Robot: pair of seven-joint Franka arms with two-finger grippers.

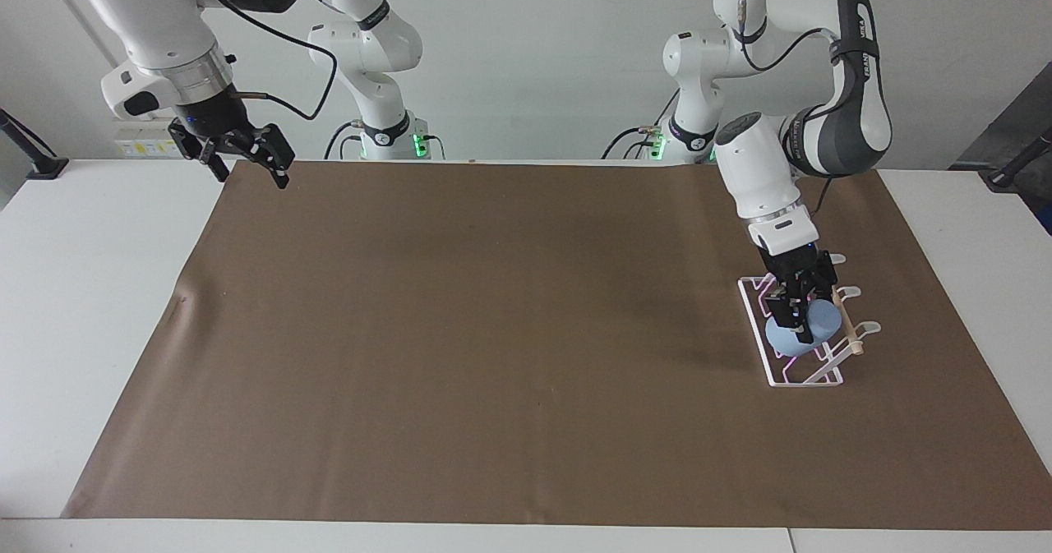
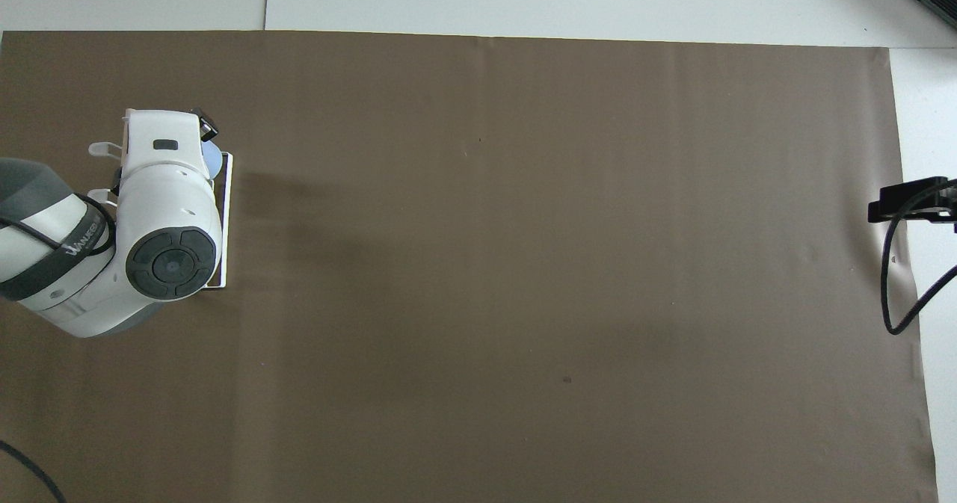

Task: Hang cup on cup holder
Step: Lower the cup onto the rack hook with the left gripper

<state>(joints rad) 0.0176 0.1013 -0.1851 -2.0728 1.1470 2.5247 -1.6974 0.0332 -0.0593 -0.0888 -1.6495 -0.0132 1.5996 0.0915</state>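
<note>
On the cup holder [image 1: 801, 364], left end effector [image 1: 799, 316] clamping cup [image 1: 809, 329].

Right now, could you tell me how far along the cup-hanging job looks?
Nearly finished. The light-blue cup sits tilted on the white wire cup holder at the left arm's end of the table. The left gripper is down at the cup, fingers on either side of it. Letting go and lifting clear are what remain. The right gripper waits open over the brown mat's side edge.

Matt light-blue cup [image 1: 809, 325], thin white wire cup holder [image 1: 752, 311] with pale wooden dowel [image 1: 847, 327], matt brown paper sheet [image 1: 493, 331].
</note>
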